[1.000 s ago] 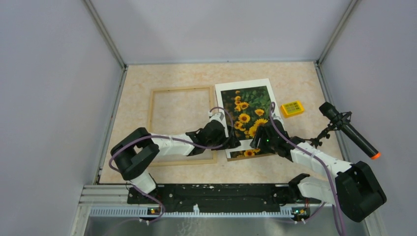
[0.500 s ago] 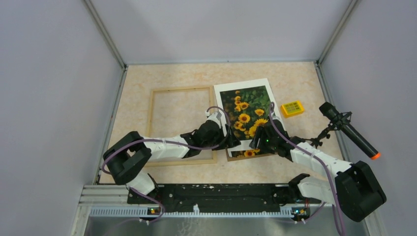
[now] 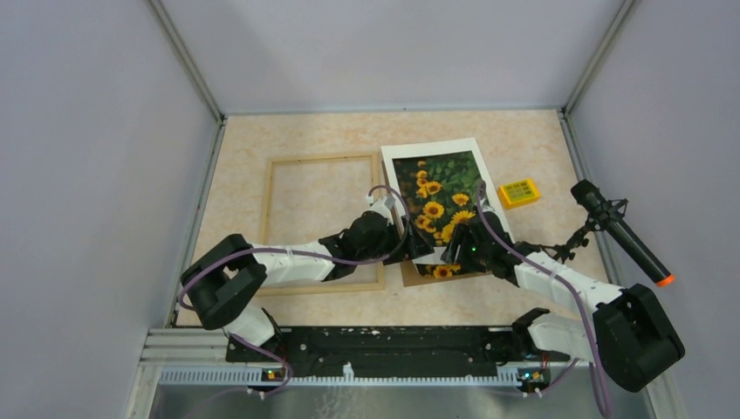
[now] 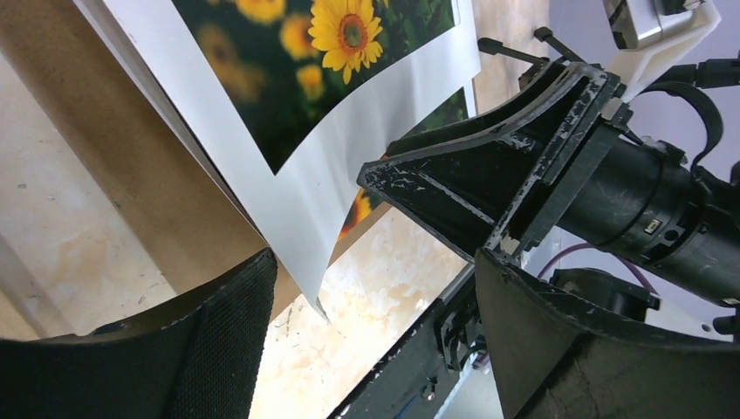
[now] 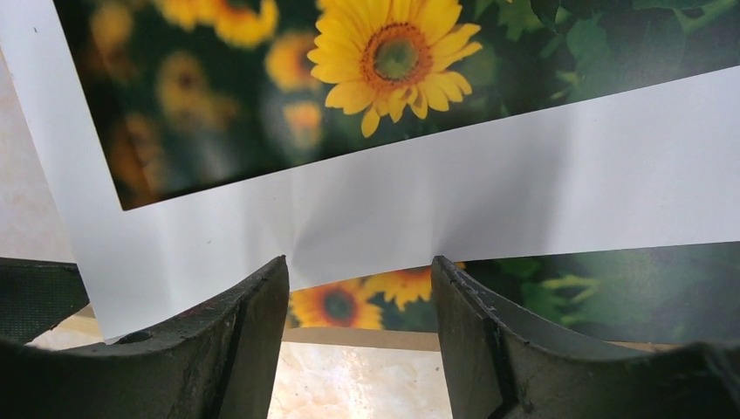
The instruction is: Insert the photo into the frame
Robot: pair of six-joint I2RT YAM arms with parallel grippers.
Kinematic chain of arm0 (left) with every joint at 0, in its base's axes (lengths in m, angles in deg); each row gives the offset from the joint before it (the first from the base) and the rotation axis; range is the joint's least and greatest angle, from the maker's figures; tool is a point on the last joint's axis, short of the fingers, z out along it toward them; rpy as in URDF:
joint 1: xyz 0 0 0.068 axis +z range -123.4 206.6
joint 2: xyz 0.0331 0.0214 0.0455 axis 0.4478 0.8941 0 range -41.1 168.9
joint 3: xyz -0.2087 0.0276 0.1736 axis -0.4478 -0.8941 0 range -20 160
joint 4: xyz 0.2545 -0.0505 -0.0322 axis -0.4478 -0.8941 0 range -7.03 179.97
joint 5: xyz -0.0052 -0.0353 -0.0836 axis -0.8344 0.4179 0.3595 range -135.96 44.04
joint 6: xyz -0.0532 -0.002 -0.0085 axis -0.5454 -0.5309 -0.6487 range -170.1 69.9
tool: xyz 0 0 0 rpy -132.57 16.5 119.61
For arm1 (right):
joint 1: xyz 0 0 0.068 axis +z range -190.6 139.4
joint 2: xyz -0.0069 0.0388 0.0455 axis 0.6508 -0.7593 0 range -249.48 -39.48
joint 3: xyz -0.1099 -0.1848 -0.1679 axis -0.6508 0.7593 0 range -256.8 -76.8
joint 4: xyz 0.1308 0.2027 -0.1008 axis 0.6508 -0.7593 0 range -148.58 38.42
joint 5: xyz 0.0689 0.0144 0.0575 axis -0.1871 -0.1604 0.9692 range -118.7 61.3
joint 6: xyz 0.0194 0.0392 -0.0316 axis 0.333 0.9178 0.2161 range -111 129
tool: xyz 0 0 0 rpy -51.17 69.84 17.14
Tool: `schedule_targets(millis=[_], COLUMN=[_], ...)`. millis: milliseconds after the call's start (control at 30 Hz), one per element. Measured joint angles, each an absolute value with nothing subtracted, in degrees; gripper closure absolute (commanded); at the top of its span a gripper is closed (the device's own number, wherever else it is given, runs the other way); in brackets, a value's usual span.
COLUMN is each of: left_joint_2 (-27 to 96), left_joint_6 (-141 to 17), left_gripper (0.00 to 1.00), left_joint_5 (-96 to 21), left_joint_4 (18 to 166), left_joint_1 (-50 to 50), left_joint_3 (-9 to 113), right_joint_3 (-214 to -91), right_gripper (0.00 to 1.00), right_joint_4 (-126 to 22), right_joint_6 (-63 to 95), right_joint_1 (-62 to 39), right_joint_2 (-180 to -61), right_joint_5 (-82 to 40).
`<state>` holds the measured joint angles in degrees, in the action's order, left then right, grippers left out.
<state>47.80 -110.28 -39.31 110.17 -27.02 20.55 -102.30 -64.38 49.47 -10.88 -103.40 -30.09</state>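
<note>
The photo [image 3: 436, 188] lies on a brown backing board [image 4: 113, 175] on the tabletop [image 3: 314, 131], just right of the frame [image 3: 323, 159] and under a white mat [image 5: 524, 192] whose window shows the sunflowers. Its near edge sits directly in front of both end effectors, which meet at that edge from either side. The mat's near edge stands raised off the print, so a strip of sunflowers shows beneath it in the right wrist view.

The left end effector [image 4: 371, 271] is wide open; the mat's near-left corner hangs down between its fingers, close to the left one, and nothing is pinched. The right end effector [image 5: 358, 266] is also open, its two fingertips against the mat's near edge, which is slightly creased there (whether they actually press on it cannot be told).

The frame lies flat with the tabletop showing through its opening, and the left arm crosses its near part from left to right. A small yellow block [image 3: 518, 192] sits just right of the mat
</note>
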Motion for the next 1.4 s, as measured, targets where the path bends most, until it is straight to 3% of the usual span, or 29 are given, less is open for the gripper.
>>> schedule_targets(millis=[367,833,1400], left_joint_2=[46.5,48.4,47.8], left_joint_6=[-109.9,-102.8,-102.3], left_gripper=[0.12,0.10,0.05], left_joint_5=[-38.0,-37.0,-36.0], left_joint_4=[108.6,98.4,98.4], left_joint_1=[-26.4,-26.4,-25.4], left_joint_3=[21.5,32.1,24.4], right_joint_3=[-102.3,-102.3,-105.2], right_gripper=[0.40,0.40,0.32], right_joint_4=[-63.8,-61.9,-70.1], right_joint_6=[49.1,49.0,44.5], right_joint_1=[-10.9,-10.9,-10.9], right_joint_2=[-103.8,-104.8,-101.2], right_joint_5=[-29.4,-29.2,-24.1])
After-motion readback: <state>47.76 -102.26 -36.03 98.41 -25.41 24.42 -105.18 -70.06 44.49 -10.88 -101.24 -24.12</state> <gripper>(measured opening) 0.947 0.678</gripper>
